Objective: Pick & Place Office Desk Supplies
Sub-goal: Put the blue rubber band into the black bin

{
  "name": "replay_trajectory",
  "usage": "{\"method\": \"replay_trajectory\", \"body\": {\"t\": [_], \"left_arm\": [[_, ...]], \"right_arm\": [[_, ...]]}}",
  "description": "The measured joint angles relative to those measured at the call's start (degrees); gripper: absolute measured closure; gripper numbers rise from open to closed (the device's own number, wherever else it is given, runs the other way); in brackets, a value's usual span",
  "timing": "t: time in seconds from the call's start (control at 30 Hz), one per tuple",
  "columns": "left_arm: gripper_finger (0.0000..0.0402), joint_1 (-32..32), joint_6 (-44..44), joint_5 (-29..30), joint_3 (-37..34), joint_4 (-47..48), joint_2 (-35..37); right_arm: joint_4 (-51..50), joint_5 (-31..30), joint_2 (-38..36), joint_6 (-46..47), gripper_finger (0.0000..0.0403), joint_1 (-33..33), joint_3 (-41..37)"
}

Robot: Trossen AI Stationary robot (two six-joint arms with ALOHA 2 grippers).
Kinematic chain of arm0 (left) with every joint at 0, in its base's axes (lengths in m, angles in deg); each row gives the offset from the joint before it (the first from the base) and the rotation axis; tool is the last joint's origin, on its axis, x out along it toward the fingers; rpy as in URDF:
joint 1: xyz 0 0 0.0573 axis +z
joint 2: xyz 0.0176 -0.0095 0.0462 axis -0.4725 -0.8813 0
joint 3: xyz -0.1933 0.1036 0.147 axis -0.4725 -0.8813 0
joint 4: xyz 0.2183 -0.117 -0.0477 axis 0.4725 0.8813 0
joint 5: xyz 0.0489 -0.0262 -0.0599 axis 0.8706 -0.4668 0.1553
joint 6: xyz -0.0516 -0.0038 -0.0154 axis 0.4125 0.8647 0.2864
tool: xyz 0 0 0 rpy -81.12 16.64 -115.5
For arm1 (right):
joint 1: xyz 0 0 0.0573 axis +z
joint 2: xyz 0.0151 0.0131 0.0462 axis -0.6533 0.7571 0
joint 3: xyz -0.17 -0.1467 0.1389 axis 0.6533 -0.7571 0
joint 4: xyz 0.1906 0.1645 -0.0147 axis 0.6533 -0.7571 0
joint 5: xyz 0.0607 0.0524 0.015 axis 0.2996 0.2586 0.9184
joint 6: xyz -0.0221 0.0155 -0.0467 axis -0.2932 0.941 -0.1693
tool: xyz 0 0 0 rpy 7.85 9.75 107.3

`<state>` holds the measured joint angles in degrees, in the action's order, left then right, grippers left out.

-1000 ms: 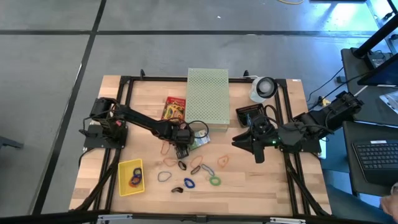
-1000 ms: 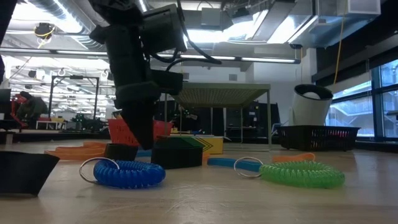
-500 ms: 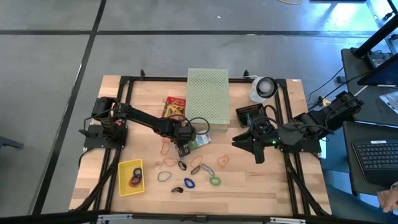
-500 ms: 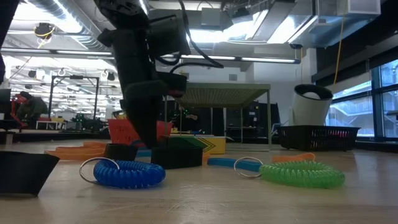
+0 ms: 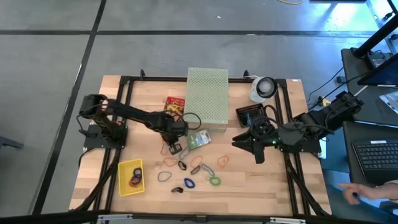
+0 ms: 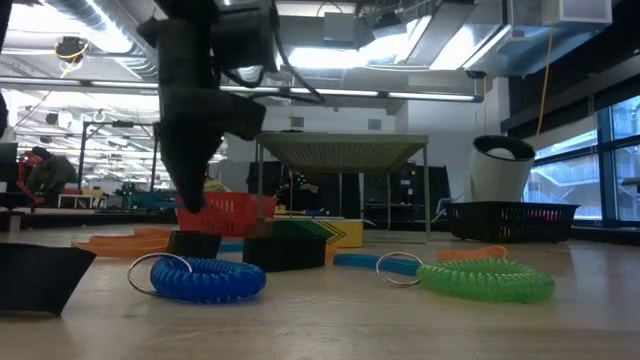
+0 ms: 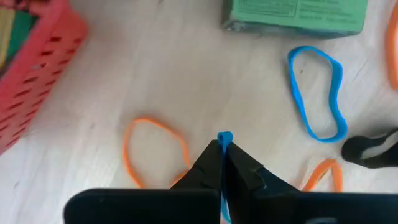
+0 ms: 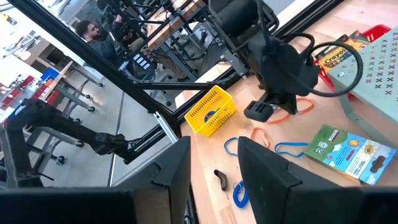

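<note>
Left gripper has its two dark fingers pressed together on a thin blue rubber band, a short stretch of which pokes out between the tips in the left wrist view. From above, that gripper sits just beside the green card box, on the side away from the right arm, with the yellow basket farther off toward the table's front edge. A second ago it stood with its fingers spread, a little nearer the front edge among the loops; since then it has closed fully and drawn back toward the left arm's base, and the low view shows it lifted off the wood. The band is light, limp and stretchy, so it will likely dangle and sway from a pinch on one strand; a hold near the loop's end, as here, should do, though a thin strand could slip out. Other loops lie loose nearby: a blue loop and an orange loop on the bare wood in front of the green card box. Right gripper waits on the far side of the green card box, its fingers partly apart and holding nothing.
</note>
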<state>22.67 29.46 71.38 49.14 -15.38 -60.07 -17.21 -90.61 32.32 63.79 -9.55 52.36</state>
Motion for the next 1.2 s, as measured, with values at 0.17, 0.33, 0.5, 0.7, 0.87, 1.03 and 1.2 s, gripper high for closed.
{"method": "replay_trajectory", "body": {"t": [0.17,0.33,0.5,0.7,0.87,1.03,1.2], "left_arm": [[0.0400,-1.4,2.5,0.5,0.1,-2.1,4.9],[0.0400,-3.0,5.8,0.6,0.1,-4.5,9.0],[0.0400,-5.2,9.8,0.6,0.2,-8.6,13.2],[0.0400,-6.4,11.8,7.2,1.9,-20.1,18.2],[0.0400,-4.4,7.1,11.2,3.8,-36.2,20.4],[0.0400,-1.8,3.1,10.3,6.9,-46.1,20.3],[0.0400,-1.0,-0.1,9.2,11.3,-46.9,19.4]], "right_arm": [[0.0,0.0,0.0,-0.1,0.0268,0.0,0.0],[0.2,0.0,0.0,-0.1,0.0268,0.0,0.0],[0.3,0.5,0.0,-0.5,0.0268,0.0,0.0],[1.1,-0.2,0.0,-0.7,0.0268,0.0,0.0],[7.9,-2.1,1.2,-5.1,0.0268,0.0,0.0],[11.2,-2.1,3.6,-8.7,0.0268,-1.3,0.0],[15.4,-2.2,5.7,-12.3,0.0252,-3.9,0.0]]}}
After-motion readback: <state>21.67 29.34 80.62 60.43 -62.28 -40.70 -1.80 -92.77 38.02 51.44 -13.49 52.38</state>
